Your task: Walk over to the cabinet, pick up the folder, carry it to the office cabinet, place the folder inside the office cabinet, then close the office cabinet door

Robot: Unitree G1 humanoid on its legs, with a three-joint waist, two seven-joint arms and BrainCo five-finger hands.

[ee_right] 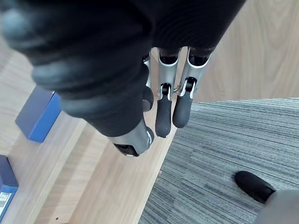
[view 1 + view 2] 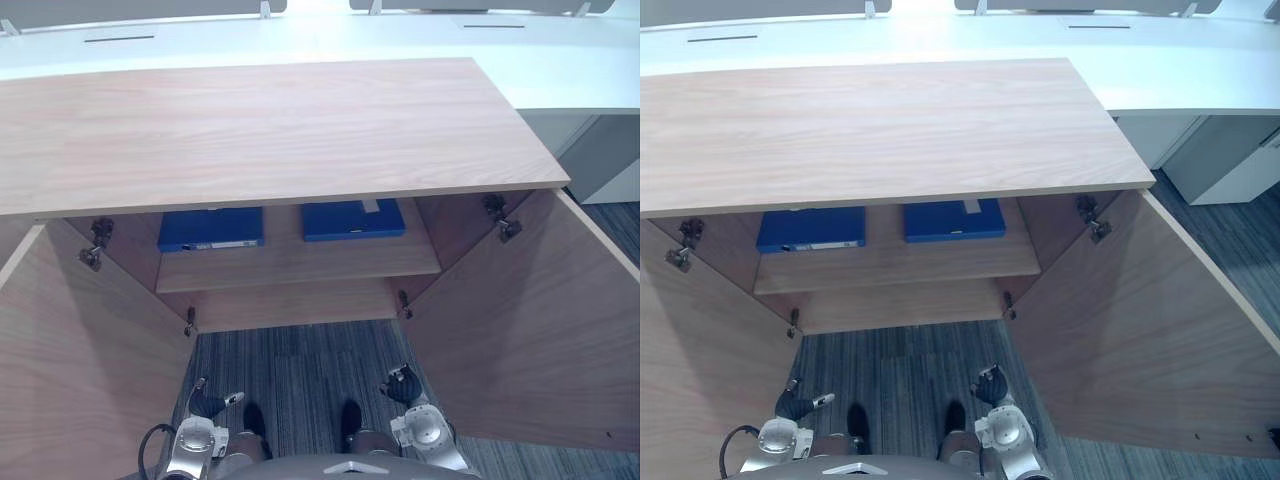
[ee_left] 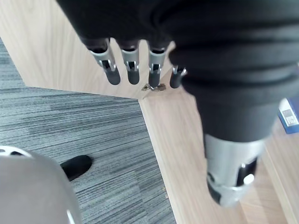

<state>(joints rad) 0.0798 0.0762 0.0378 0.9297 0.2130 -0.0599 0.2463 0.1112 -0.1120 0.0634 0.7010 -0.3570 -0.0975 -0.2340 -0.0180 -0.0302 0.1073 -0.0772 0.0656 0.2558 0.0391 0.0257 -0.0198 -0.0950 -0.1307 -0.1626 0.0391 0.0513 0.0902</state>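
Directly ahead of me is a low wooden cabinet [image 2: 270,130] with the left door [image 2: 70,370] and right door [image 2: 540,320] wide open on either side of the robot, so the inside is reachable. On its shelf [image 2: 300,265] two blue folders lie flat, side by side and apart: the left folder [image 2: 210,229] and right folder [image 2: 352,219], each partly hidden under the cabinet top. My left hand [image 2: 207,402] and right hand [image 2: 403,385] hang low near the doors' lower edges, the left fingers [image 3: 131,70] spread, the right still partly curled and opening, holding nothing. I judge the arms are lowered to be out of the way; I cannot tell which folder is the task's
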